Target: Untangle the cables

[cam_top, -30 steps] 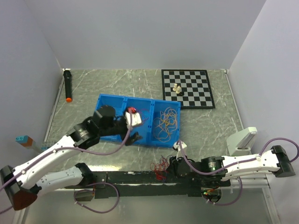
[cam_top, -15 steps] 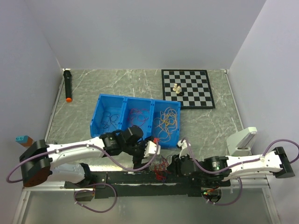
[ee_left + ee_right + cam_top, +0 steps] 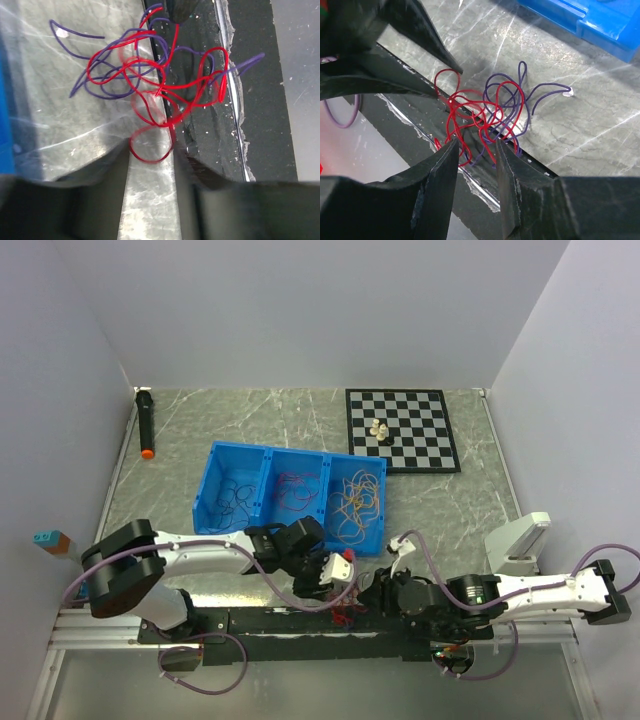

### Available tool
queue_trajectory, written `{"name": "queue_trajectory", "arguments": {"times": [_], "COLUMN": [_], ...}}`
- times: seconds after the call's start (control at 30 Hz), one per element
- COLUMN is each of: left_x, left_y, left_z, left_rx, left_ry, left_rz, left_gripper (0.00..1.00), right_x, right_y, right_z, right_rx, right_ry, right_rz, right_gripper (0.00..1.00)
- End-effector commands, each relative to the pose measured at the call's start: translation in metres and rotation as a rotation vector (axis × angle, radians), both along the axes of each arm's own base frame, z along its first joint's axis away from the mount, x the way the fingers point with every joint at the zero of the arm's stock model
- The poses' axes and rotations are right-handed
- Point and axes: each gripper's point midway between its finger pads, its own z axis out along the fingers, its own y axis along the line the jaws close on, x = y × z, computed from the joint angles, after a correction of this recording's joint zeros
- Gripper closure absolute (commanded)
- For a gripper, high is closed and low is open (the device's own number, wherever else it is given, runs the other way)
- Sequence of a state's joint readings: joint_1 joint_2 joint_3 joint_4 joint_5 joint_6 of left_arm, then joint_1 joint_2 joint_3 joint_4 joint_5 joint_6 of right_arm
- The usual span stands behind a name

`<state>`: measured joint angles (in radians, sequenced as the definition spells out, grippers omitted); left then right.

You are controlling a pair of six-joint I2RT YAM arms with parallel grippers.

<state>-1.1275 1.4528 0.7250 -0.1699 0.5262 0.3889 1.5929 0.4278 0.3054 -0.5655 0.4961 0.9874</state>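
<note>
Red and dark violet cables [image 3: 150,85] sit knotted in one small tangle at the lower centre of the overhead view. The tangle lies partly on the grey marbled table [image 3: 450,510] and partly over the black rail [image 3: 290,622] along its near edge. The left gripper [image 3: 149,150] stands open, with one red loop lying between its fingertips. The right gripper [image 3: 476,145] faces it with its fingers parted too, straddling the tangle's nearest strands without pinching them. Higher in the frame a blue tray [image 3: 290,452] holds black wires [image 3: 235,498] in its left compartment, red wires [image 3: 295,492] in the middle and yellow-orange wires [image 3: 355,498] on the right. At the upper right lies a chessboard [image 3: 420,445] with a few pieces [image 3: 379,430]. At the upper left lies a black microphone [image 3: 146,420] with an orange tip.
</note>
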Motion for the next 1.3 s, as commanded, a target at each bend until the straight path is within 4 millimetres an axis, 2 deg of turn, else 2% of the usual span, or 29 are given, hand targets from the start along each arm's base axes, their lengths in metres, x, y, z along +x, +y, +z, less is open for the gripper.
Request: {"name": "queue_trajectory", "arguments": {"times": [0.0,0.1,0.17,0.33,0.53,0.7,0.87,1.07,1.27], "left_x": [0.001,0.002,0.006,0.020,0.014,0.018,0.017,0.019,0.022], "left_y": [-0.026,-0.028,-0.027,-0.004,0.025,0.034,0.042,0.057,0.065], "left_z": [0.020,0.024,0.031,0.049,0.067,0.080,0.078,0.068,0.056], "left_rx": [-0.078,-0.074,-0.075,-0.033,-0.025,-0.066,-0.091,-0.089,-0.093], "left_ry": [-0.048,-0.074,-0.111,-0.206,-0.207,-0.236,-0.263,-0.282,-0.313], "left_rz": [-0.057,-0.075,-0.073,-0.072,-0.071,-0.038,-0.044,-0.014,0.000], "left_gripper": [0.69,0.92,0.99,0.99,0.99,0.99,0.99,0.99,0.99], "right_x": [0.002,0.001,0.000,-0.002,0.000,0.001,0.014,0.028,0.025], "right_y": [-0.001,0.001,0.002,0.008,0.009,0.021,0.030,0.049,0.065], "right_z": [-0.001,0.000,0.000,-0.002,-0.006,0.001,0.002,0.002,-0.001], "right_rx": [0.013,0.014,0.007,-0.039,-0.113,-0.100,-0.172,-0.136,-0.128], "right_ry": [-0.014,-0.019,-0.023,-0.027,-0.028,-0.060,-0.075,-0.052,-0.054], "right_rz": [-0.008,0.006,0.018,0.044,0.026,0.058,0.039,0.080,0.192], "right_gripper": [0.57,0.57,0.57,0.55,0.55,0.54,0.53,0.52,0.48]}}
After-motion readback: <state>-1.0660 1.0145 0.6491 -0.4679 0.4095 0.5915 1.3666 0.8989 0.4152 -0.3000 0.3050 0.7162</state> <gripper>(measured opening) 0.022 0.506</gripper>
